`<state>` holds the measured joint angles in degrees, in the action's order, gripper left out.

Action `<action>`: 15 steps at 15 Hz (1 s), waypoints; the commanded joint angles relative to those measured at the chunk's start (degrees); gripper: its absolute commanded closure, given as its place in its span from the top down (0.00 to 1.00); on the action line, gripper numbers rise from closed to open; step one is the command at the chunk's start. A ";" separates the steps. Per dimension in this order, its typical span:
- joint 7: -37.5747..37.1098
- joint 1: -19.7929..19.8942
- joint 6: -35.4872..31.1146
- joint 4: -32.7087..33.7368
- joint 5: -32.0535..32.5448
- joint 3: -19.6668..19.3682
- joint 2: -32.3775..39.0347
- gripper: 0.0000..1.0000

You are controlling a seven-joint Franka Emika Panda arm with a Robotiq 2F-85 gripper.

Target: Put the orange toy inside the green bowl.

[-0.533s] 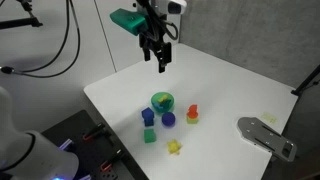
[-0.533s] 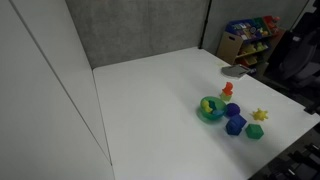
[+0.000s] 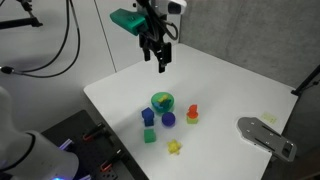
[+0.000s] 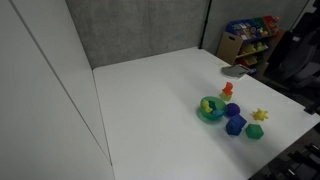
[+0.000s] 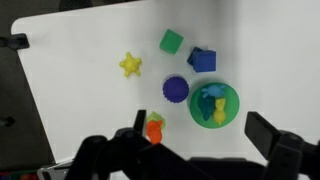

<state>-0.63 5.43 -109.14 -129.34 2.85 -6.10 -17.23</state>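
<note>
While my hand (image 3: 160, 66) hangs high above the far part of the white tabletop (image 3: 225, 80), its fingers are spread apart and hold nothing (in the wrist view they show dark and wide at the lower edge). The small orange-red plastic toy (image 5: 154, 129) stands on a small yellow-green block near the round bright-green bowl (image 5: 214, 104), outside it. Blue and yellow pieces lie inside the bowl. A round violet-blue block (image 5: 176, 89) sits just beside the bowl's rim.
</note>
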 commanded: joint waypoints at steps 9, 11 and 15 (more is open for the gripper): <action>-0.77 -0.46 -5.53 -0.18 0.24 1.40 4.12 1.00; -1.24 -0.51 -7.48 0.04 0.33 1.78 6.12 1.00; -2.26 -0.25 -11.34 1.94 0.10 1.78 11.76 1.00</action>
<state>-1.17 5.13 -118.40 -129.41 2.85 -4.27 -9.35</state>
